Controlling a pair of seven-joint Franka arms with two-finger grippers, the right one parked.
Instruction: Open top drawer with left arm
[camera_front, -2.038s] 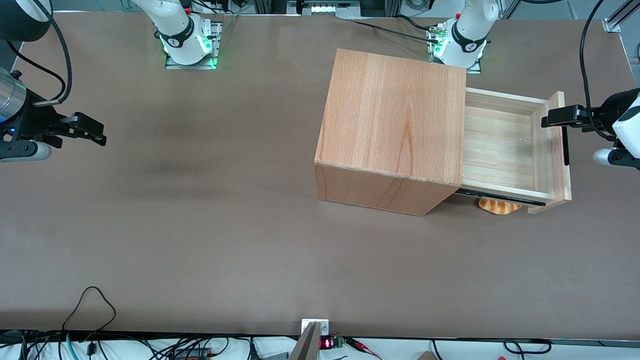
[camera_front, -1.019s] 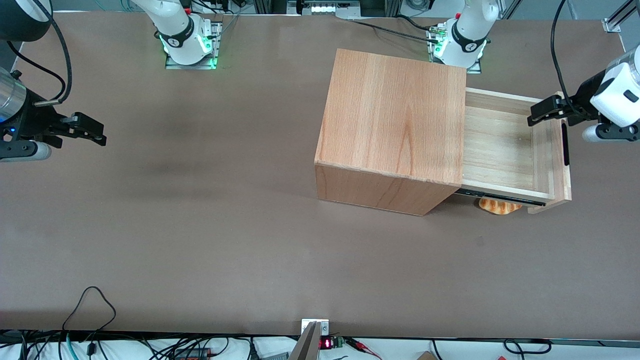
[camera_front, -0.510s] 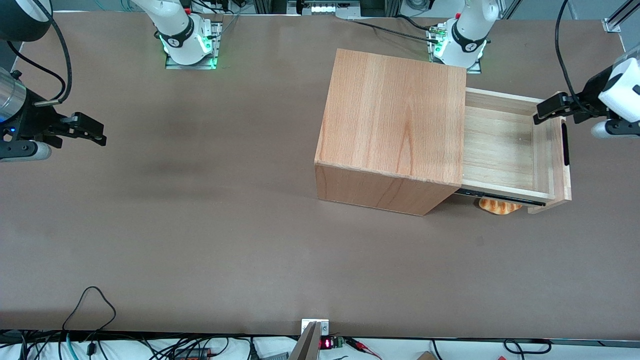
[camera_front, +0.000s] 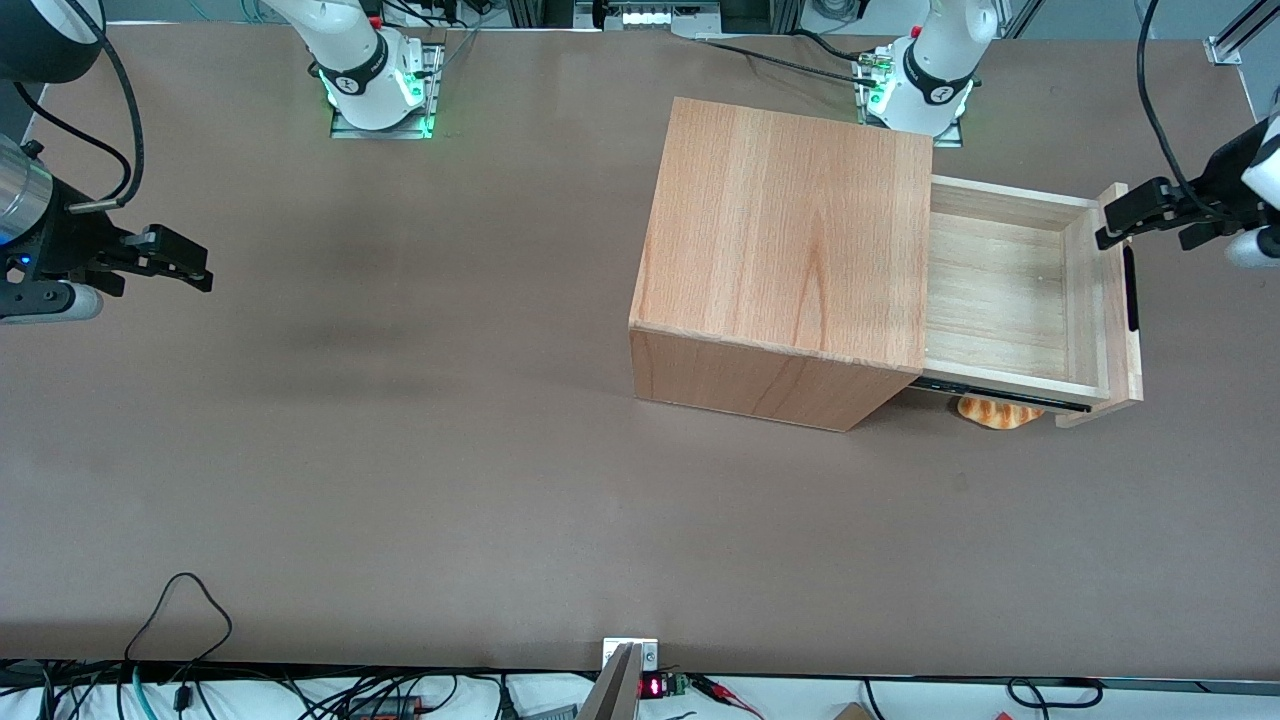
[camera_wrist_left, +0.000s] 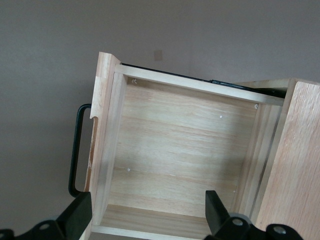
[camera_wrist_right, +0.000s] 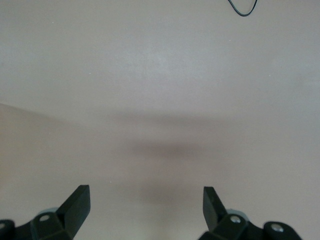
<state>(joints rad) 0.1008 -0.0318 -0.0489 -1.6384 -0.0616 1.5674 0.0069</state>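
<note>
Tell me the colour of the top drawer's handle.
Black, a slim bar handle on the top drawer; clearest in the left wrist view.

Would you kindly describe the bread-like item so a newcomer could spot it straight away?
Start at the big wooden cabinet on the brown table. Its top drawer is pulled out, with the left arm's gripper open above its front panel. On the table under that drawer peeks a small golden, brown-striped bread-like item, the only non-wooden thing there.

the brown counter (camera_front: 400, 480) is carrying a wooden cabinet (camera_front: 785, 260); beside it, seemingly bread (camera_front: 998, 412); the end effector (camera_front: 1118, 222) is hovering above.
</note>
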